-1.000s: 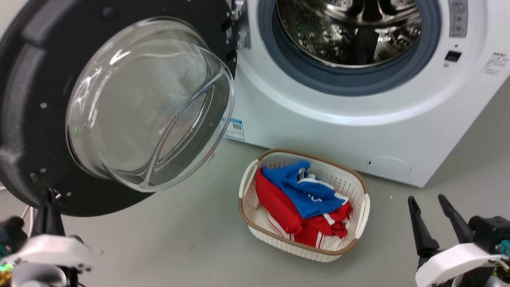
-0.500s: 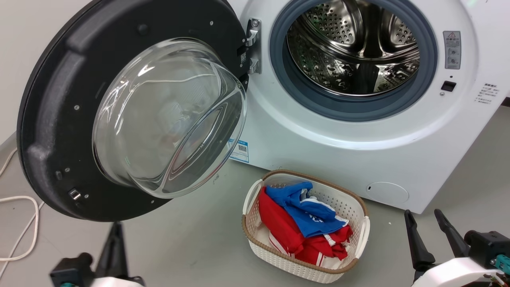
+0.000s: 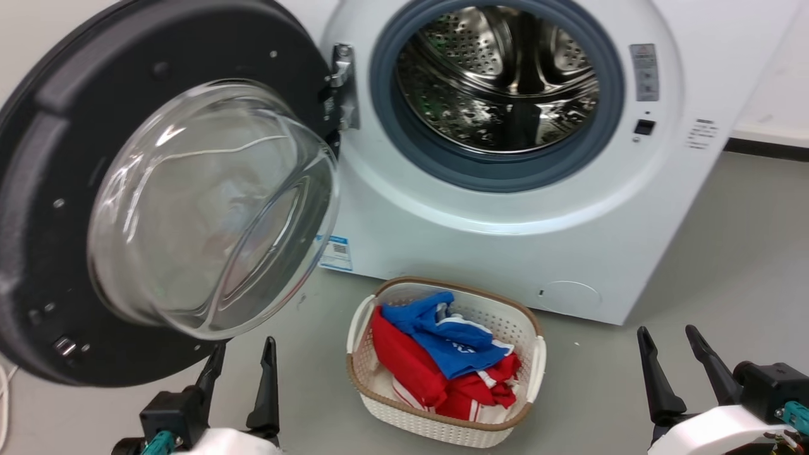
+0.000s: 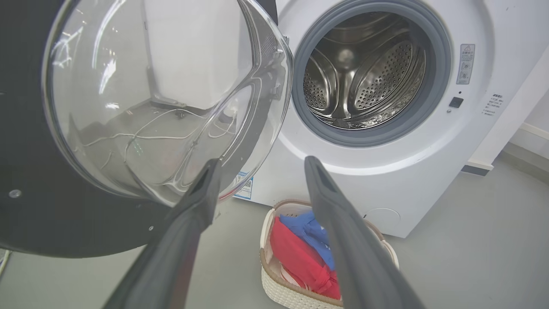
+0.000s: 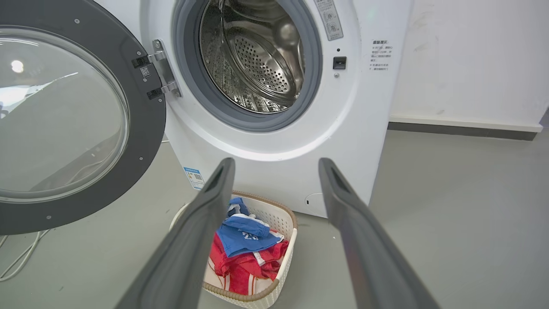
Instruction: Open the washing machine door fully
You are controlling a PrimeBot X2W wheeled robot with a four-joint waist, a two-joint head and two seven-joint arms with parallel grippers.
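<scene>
The washing machine door (image 3: pixel 38 189), round and black with a bulging clear glass bowl (image 3: pixel 208 208), hangs swung wide to the left of the white machine (image 3: pixel 480 253) on a metal hinge (image 3: pixel 344 82). The same door shows in the left wrist view (image 4: pixel 25 171) and in the right wrist view (image 5: pixel 146 124). The steel drum mouth (image 3: pixel 499 76) stands uncovered. My left gripper (image 3: pixel 246 351) is open just below the door's lower rim, apart from it, holding nothing. My right gripper (image 3: pixel 670 338) is open at the lower right, far from the door.
A white basket (image 3: pixel 531 379) with red and blue clothes sits on the grey floor in front of the machine, between my grippers. A white cable (image 5: pixel 17 257) lies on the floor left of the door. A small round white flap (image 3: pixel 569 296) is low on the machine.
The head camera has shifted. My left gripper has come away from the door's lower edge and now stands open below the door. The right gripper has held its place.
</scene>
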